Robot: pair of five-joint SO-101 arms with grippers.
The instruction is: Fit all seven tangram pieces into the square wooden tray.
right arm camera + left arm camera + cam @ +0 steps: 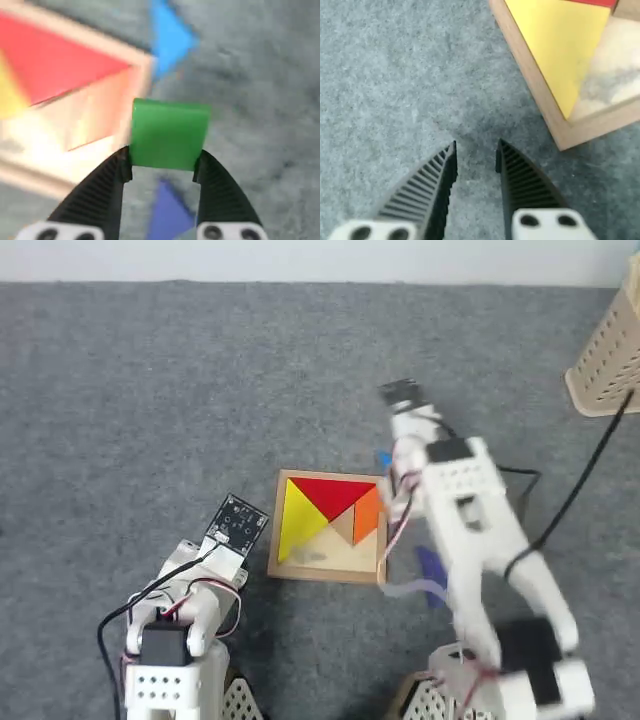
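The square wooden tray (326, 573) lies mid-table and holds a red triangle (327, 495), a yellow triangle (296, 520) and an orange piece (368, 512). My right gripper (162, 161) is shut on a green square (167, 134), held above the carpet just outside the tray's right wall (142, 75). A light blue triangle (170, 37) and a dark blue piece (170, 212) lie on the carpet on either side of it. My left gripper (476, 150) is open with nothing in it, low over the carpet beside the tray's corner (562, 135), near the yellow triangle (560, 45).
Grey carpet (150, 390) covers the table. A beige perforated basket (610, 350) stands at the far right. The right arm (465, 500) reaches along the tray's right side, with its black cable (580, 490) trailing off to the right.
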